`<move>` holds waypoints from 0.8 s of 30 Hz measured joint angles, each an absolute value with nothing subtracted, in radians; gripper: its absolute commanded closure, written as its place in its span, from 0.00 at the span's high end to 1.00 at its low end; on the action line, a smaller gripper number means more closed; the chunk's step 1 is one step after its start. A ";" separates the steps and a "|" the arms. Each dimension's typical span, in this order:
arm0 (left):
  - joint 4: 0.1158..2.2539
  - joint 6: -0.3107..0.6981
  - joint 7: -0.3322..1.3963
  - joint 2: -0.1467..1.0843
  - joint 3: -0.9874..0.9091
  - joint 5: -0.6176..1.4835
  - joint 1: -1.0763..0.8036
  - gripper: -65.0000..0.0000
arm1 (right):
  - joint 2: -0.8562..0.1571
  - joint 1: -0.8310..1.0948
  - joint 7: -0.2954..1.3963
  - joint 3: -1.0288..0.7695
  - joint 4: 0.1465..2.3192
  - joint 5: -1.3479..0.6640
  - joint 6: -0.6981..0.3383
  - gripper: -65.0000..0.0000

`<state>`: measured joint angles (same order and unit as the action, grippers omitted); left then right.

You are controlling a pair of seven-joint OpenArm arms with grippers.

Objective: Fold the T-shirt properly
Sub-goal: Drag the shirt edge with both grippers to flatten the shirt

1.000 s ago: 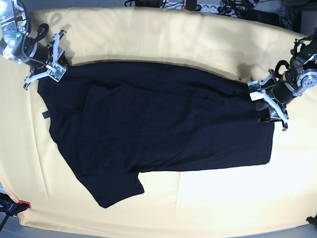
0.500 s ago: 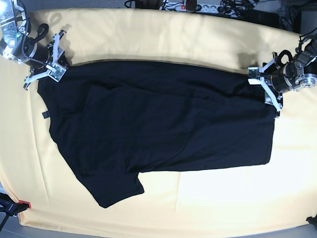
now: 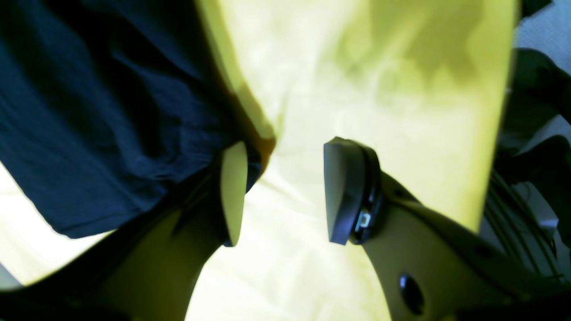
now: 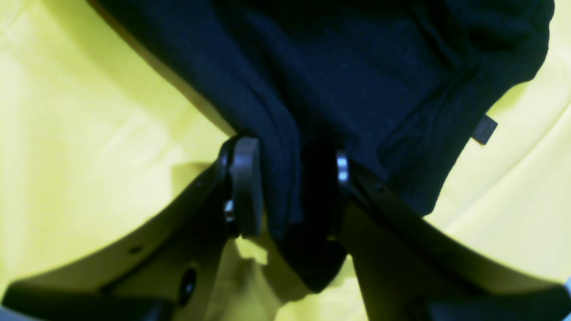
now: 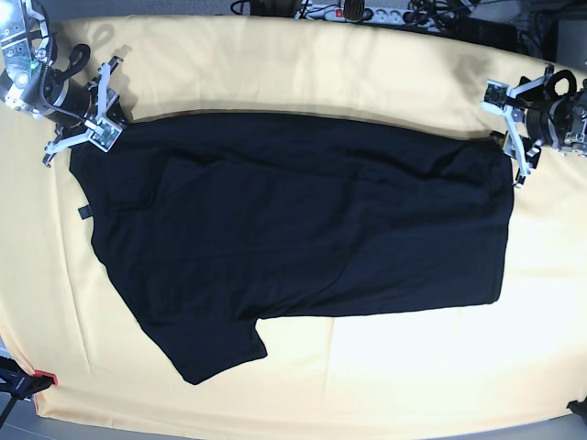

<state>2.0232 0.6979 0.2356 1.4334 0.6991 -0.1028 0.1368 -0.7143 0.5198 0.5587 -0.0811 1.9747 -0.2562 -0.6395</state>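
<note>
The black T-shirt [image 5: 293, 229] lies spread flat on the pale yellow cloth [image 5: 367, 55], one sleeve pointing to the near left. My right gripper [image 5: 92, 117] sits at the shirt's far left corner. In the right wrist view a fold of the T-shirt [image 4: 357, 67] hangs between its spread fingers [image 4: 245, 191], so the right gripper [image 4: 292, 191] is open around the fabric. My left gripper [image 5: 507, 133] stands at the shirt's far right corner. The left wrist view shows the left gripper [image 3: 285, 191] open with only yellow cloth in the gap, and the T-shirt [image 3: 89, 111] edge beside one finger.
A small label [image 5: 84, 213] sticks out of the shirt's left edge. Cables and a power strip [image 5: 367, 11] lie beyond the table's far edge. A red and black clamp [image 5: 37, 379] sits at the near left corner.
The left gripper has moved from over the shirt's right edge to the far right, and the shirt's far right corner has spread out with it. The right gripper has not moved.
</note>
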 measured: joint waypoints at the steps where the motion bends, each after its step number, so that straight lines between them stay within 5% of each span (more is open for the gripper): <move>1: 2.023 0.697 0.236 1.433 0.699 -0.093 0.136 0.44 | -0.714 0.520 0.576 -0.081 1.975 -0.279 -0.630 0.35; 7: 1.948 0.696 0.236 1.411 0.699 -0.095 0.131 0.44 | -0.714 0.520 0.602 -0.081 1.975 -0.307 -0.629 0.35; 12: 1.862 0.513 0.240 1.343 0.699 -0.097 0.132 0.44 | -0.714 0.520 0.602 -0.081 1.975 -0.307 -0.629 0.35; 18: 1.810 0.531 0.236 1.262 0.699 -0.096 0.132 0.44 | -0.713 0.520 0.602 -0.081 1.975 -0.307 -0.629 0.35; 24: 1.807 0.505 0.240 1.257 0.698 -0.105 0.133 0.00 | -0.714 0.520 0.602 -0.081 1.975 -0.307 -0.629 0.35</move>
<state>1.8072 0.5045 0.2401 1.2568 0.6983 -0.1051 0.1333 -0.7143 0.5198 0.6022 -0.0811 1.9747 -0.3069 -0.6292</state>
